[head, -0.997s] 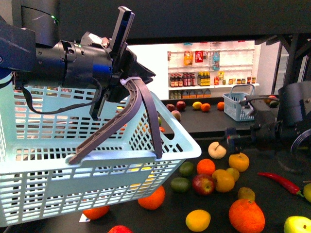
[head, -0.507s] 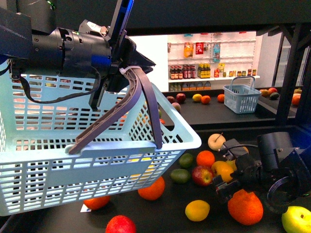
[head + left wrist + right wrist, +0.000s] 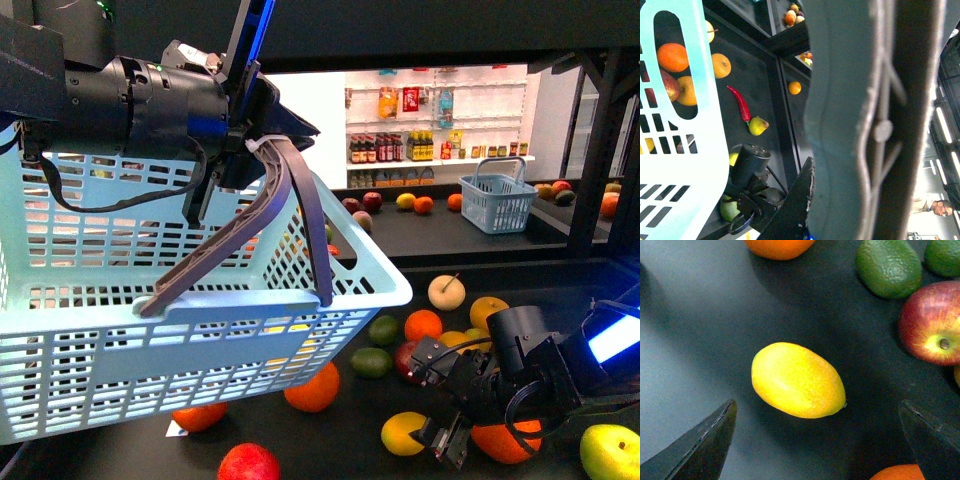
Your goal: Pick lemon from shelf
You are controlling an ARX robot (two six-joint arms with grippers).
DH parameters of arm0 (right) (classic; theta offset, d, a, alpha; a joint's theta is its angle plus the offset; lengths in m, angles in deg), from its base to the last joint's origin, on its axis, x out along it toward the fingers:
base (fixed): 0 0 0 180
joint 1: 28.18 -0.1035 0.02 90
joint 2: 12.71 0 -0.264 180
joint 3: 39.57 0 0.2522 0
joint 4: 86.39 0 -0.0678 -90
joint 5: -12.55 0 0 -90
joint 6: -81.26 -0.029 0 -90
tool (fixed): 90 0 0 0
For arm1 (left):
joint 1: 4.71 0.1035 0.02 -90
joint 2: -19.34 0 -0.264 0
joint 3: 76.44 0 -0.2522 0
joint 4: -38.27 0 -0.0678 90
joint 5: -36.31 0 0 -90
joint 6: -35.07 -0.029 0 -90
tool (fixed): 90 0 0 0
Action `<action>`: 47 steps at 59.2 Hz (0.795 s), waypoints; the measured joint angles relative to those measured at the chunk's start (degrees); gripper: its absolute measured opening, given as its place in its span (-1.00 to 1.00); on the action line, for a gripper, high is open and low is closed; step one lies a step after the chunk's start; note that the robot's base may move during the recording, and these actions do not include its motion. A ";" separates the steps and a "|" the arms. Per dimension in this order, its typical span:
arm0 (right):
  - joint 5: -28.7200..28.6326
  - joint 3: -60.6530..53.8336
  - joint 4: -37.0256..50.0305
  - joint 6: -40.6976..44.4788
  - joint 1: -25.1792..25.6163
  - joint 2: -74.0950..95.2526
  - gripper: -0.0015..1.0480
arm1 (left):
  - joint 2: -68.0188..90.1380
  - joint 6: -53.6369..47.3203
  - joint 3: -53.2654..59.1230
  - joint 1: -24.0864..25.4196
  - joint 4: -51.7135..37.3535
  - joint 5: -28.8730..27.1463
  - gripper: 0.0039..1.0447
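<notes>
The lemon (image 3: 403, 432) lies on the dark deck (image 3: 340, 452) of the black shelf, near its front edge. My right gripper (image 3: 432, 400) is open, just right of the lemon and pointing at it. In the right wrist view the lemon (image 3: 797, 380) sits ahead of the gripper (image 3: 816, 412), centred between the two spread fingertips (image 3: 705, 445) and touching neither. My left gripper (image 3: 240, 150) is shut on the grey basket handle (image 3: 290, 200) and holds the light blue basket (image 3: 150, 330) up at the left. The handle (image 3: 850, 100) fills the left wrist view.
Loose fruit surrounds the lemon: an orange (image 3: 312, 390), a red apple (image 3: 932, 325), green fruits (image 3: 888, 267), another orange (image 3: 500, 442) under my right arm. A red chili (image 3: 740, 102) lies further off. A small blue basket (image 3: 497, 203) stands on the far deck beside a black post (image 3: 598, 150).
My right arm has come down and to the left, from the right side of the deck to just beside the lemon. The held basket has barely moved.
</notes>
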 joint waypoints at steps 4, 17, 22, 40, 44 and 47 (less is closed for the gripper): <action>-1.20 2.49 -2.62 3.80 0.33 1.18 0.86 | 0.00 0.02 0.00 0.00 0.00 0.04 -0.85; -5.95 14.62 -17.22 16.50 1.77 5.07 0.86 | 0.00 0.00 0.00 0.02 0.00 0.00 -0.85; -7.23 20.26 -22.62 18.62 2.08 7.15 0.86 | 0.00 0.02 0.00 0.00 0.00 0.02 -0.85; -11.23 46.75 -45.00 22.86 1.40 21.22 0.86 | 0.00 0.02 0.00 0.02 0.00 0.00 -0.85; -11.34 49.27 -47.17 23.67 1.29 22.86 0.86 | 0.00 0.02 0.00 0.02 0.00 0.00 -0.86; -11.30 50.42 -48.35 24.00 1.18 23.50 0.86 | 0.00 0.02 0.00 0.00 0.00 0.00 -0.86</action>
